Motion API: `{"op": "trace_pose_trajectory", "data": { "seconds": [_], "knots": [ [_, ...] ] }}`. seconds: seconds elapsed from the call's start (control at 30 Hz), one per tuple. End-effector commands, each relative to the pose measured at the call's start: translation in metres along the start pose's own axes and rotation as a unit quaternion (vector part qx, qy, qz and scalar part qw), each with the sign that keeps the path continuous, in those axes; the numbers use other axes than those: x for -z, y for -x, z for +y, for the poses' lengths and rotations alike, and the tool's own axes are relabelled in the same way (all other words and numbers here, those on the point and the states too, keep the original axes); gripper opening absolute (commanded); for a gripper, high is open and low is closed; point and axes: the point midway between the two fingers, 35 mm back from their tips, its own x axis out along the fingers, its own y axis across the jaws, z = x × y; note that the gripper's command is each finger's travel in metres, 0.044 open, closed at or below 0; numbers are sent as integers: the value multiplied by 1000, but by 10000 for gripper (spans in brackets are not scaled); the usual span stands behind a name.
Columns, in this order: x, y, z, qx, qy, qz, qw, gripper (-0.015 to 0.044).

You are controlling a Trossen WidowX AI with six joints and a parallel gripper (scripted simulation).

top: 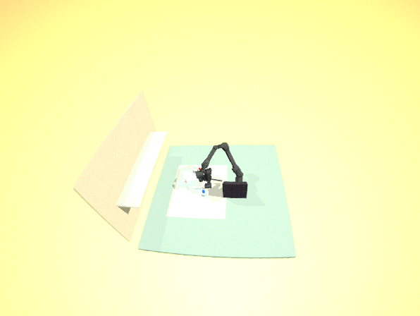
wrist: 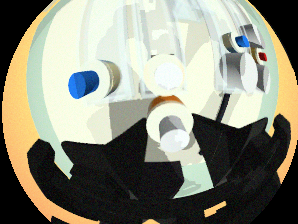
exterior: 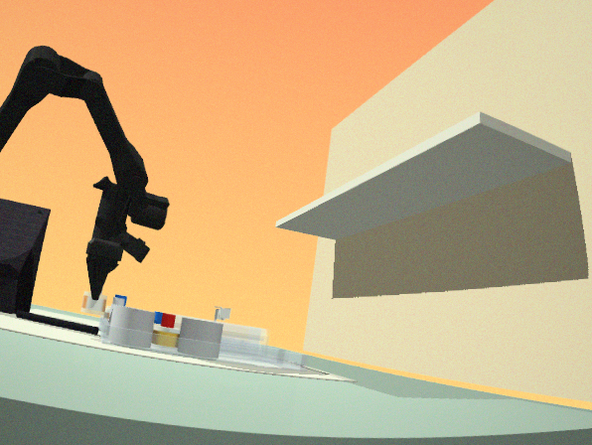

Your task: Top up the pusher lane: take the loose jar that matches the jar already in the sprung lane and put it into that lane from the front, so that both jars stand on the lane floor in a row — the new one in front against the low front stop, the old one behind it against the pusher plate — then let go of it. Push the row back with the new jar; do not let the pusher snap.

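Loose jar pinched, short of the lane

I find the jar [exterior: 86, 303] [wrist: 170, 121] aloft, clasped by the pincer [top: 208, 178] [exterior: 95, 298] [wrist: 168, 119], near the front of the clear lanes [exterior: 243, 335] [wrist: 136, 75]. I judge it light, rigid and possibly slippery; a level grip around its round body suits it, clear of the pale knob. A white-topped jar [wrist: 168, 76] occupies the middle lane. A blue-capped jar [top: 204, 192] [exterior: 120, 299] [wrist: 83, 85] stands beside it. Contents are indeterminable.

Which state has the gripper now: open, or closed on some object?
Closed on the grey-knobbed jar: the wrist view shows the jar between the fingers of the gripper.
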Motion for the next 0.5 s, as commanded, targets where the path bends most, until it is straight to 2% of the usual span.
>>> {"op": "trace_pose_trajectory", "data": {
  "seconds": [0.0,0.47],
  "knots": [
    [-5,0,0,1,0,-3,1000,0],
    [-10,0,0,1,-1,-4,1000,0]
  ]
}}
